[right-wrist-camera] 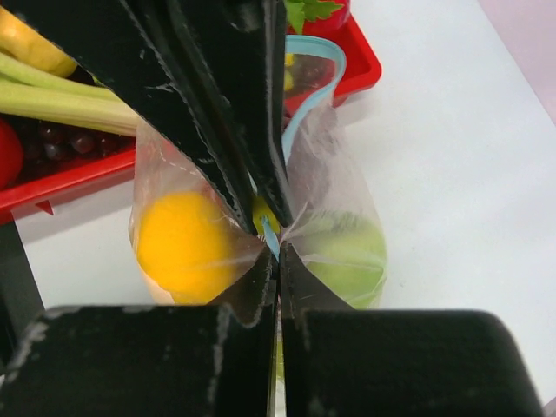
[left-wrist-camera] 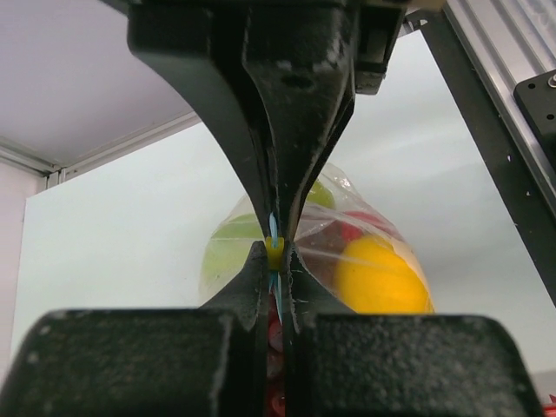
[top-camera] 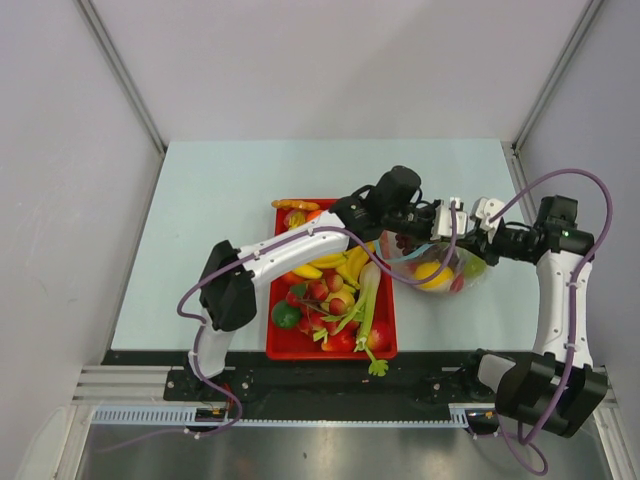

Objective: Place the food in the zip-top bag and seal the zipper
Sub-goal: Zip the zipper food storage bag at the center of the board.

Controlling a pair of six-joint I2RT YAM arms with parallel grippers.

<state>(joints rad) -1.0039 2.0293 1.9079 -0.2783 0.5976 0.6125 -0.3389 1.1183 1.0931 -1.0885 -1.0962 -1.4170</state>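
- Spreading under everything, the pale blue-green tabletop (top-camera: 200, 250) carries a red rectangular plastic tray (top-camera: 280, 352) heaped with glossy toy produce (top-camera: 335, 295).
- Clear crinkly zip-top bag (top-camera: 440, 272) is at the tray's three o'clock, holding a yellow lemon (right-wrist-camera: 178, 239) and green pear (right-wrist-camera: 347, 256).
- Left gripper (left-wrist-camera: 274, 261) and right gripper (right-wrist-camera: 271, 236) each pinch tight on the thin blue-teal zipper strip (left-wrist-camera: 273, 228).

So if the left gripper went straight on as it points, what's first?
The zip-top bag: the left gripper is shut on its zipper, with the bagged green fruit and lemon directly beyond.
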